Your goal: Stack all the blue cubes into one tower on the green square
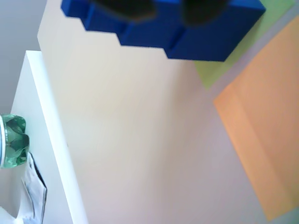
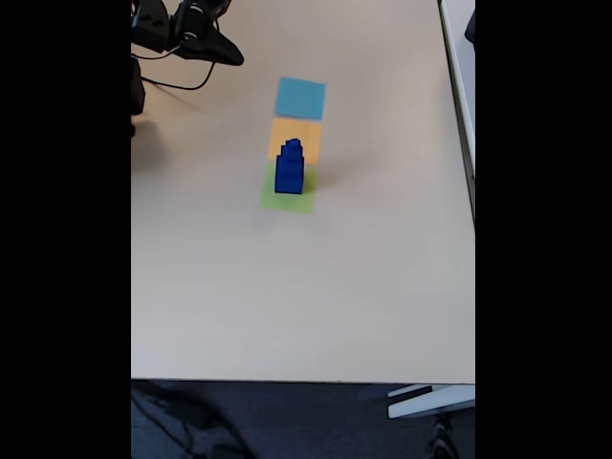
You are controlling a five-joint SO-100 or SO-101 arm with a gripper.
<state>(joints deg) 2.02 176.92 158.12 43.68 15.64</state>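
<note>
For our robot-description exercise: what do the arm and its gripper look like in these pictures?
In the fixed view the arm is black and glossy, ending in a tapered, pointed gripper, with a thin black cable looping over the beige table. The wrist view adds two dark, blurred finger shapes.

The setting looked like an office or a lab workroom. A wide, plain beige counter [image 2: 287, 287] filled the middle of the fixed view, and dark carpet-like flooring [image 2: 287, 421] ran along the bottom edge. A black cable [image 2: 177, 86] trailed across the counter's upper left corner. In the wrist view, a white ledge [image 1: 42, 140] at the left carried what seemed to be papers [image 1: 35, 191] and a green glassy object [image 1: 14, 140].
</note>
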